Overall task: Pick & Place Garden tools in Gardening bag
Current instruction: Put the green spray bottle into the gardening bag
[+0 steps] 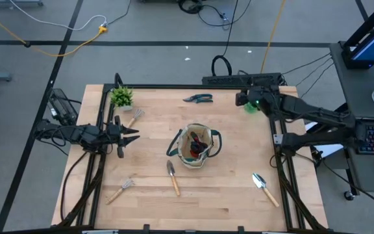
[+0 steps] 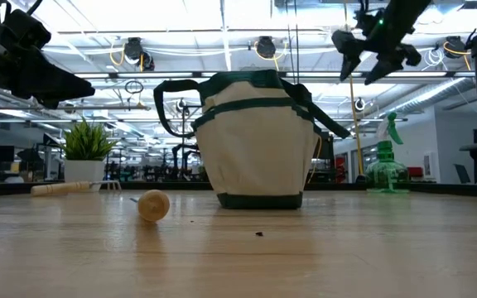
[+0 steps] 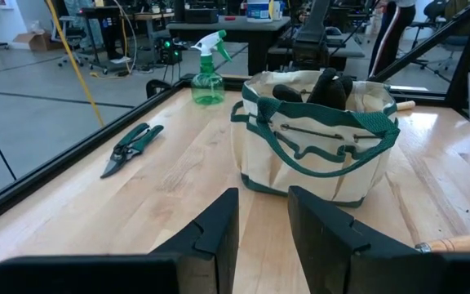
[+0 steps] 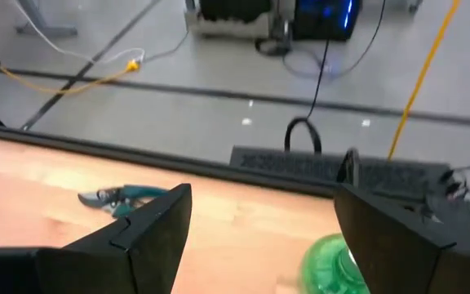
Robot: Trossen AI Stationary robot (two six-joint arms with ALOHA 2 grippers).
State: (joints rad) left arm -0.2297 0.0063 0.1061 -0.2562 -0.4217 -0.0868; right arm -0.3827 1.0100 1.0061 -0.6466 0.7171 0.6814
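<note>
Right jaws: I see them spread wide with nothing between them, the right gripper (image 4: 255,237) hanging over the green spray bottle (image 4: 333,263) at about 1 o'clock from the table centre.
Left jaws: I read the left gripper (image 3: 261,219) as nearly together, a narrow gap showing and nothing held; it waits at the 9 o'clock edge, pointed at the bag.
Bag: the beige canvas gardening bag with dark green trim and loop handles (image 1: 197,144) stands upright at the centre of the wooden table (image 1: 226,195), with dark tool handles already poking out of its mouth.
Shears: the dark green-handled pruning shears (image 1: 198,99) lie flat at 12 o'clock, well apart from the bag.
Trowel, near: a wooden-handled metal trowel (image 1: 173,177) lies just beside the bag at 6 o'clock.
Trowel, far: a second wooden-handled trowel (image 1: 265,189) lies at 4 o'clock, near the table edge.
Rakes: one small wooden-handled hand rake (image 1: 134,117) sits at 10 o'clock, another (image 1: 119,190) at 7 o'clock.
Plant: a small green potted plant (image 1: 122,97) stands in the 11 o'clock corner.
</note>
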